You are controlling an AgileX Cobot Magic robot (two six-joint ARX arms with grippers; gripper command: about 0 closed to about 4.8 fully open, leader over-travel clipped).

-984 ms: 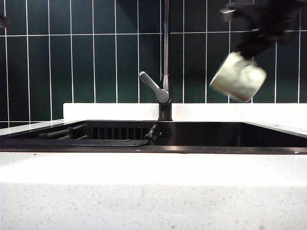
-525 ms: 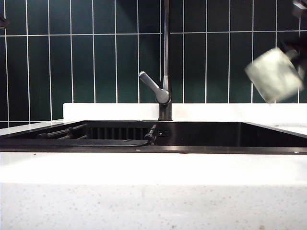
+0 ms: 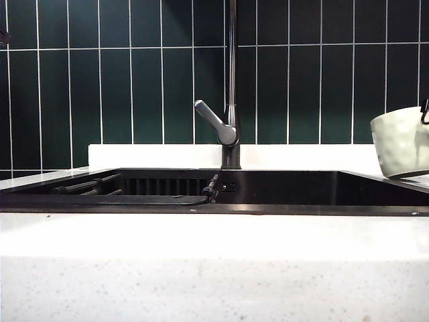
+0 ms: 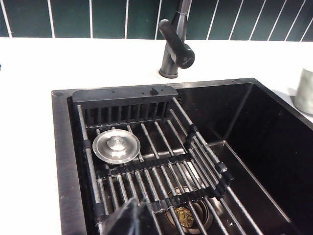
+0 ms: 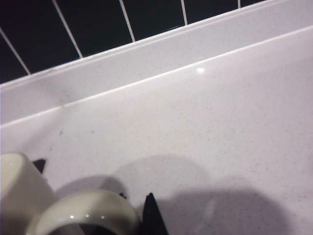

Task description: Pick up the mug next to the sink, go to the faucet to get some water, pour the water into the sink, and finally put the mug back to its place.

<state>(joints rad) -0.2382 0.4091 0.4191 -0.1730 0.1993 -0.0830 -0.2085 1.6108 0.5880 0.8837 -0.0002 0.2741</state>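
Counter (image 5: 220,147): mug (image 3: 404,142) edge-cropped, right claw (image 5: 142,220), left claw (image 4: 128,220) barely visible.

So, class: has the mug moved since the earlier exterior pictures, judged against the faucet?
Yes. The mug has gone right, away from the faucet, and lower, turning from tilted to nearly upright.

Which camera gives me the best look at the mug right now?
The exterior view: the mug shows upright over the counter right of the sink, though cut by the frame edge. The right wrist view catches only its rim and handle; the left wrist view shows a blurred sliver.
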